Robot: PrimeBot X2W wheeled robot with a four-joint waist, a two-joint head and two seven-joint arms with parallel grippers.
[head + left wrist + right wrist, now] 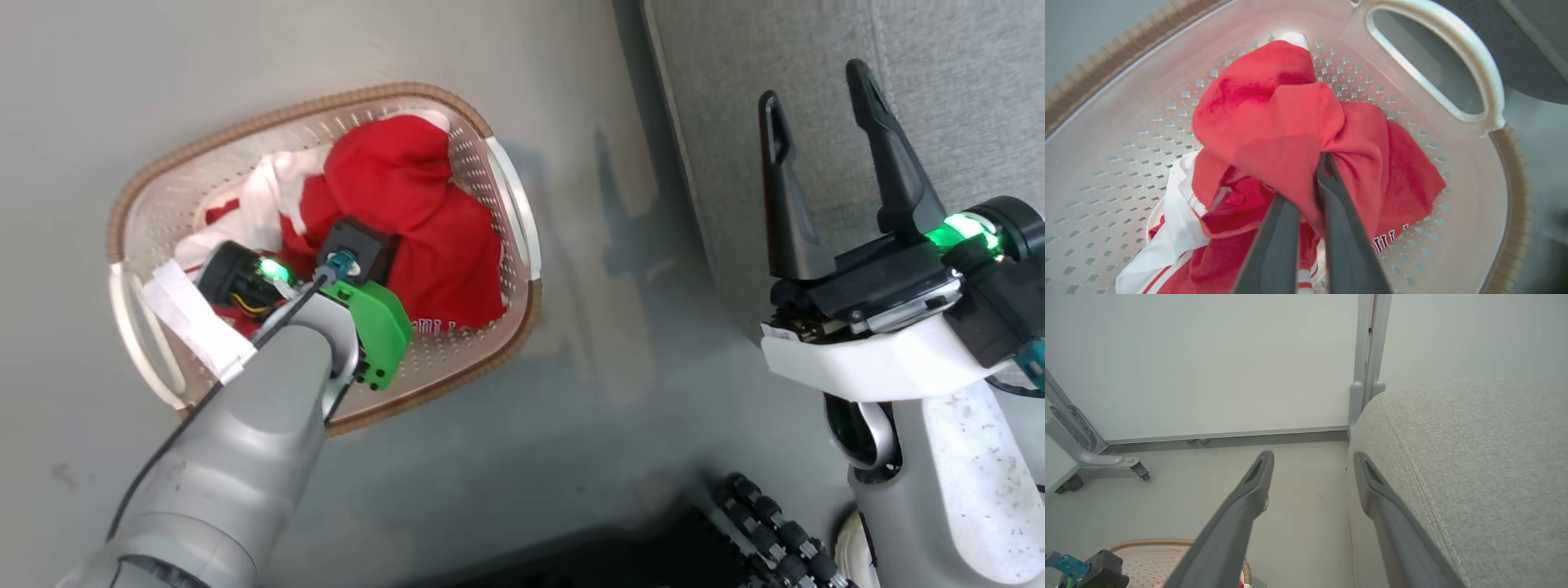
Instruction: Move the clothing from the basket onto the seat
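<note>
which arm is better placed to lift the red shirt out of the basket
Left: the left gripper is down in the basket, shut on a fold of the red T-shirt. The right gripper is open, beside the seat.

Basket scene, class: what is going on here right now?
The robot's left end effector is down in the basket, shut on a fold of the red T-shirt. A red jersey with white trim lies partly under it. The right end effector hangs open and empty beside the grey seat.
</note>
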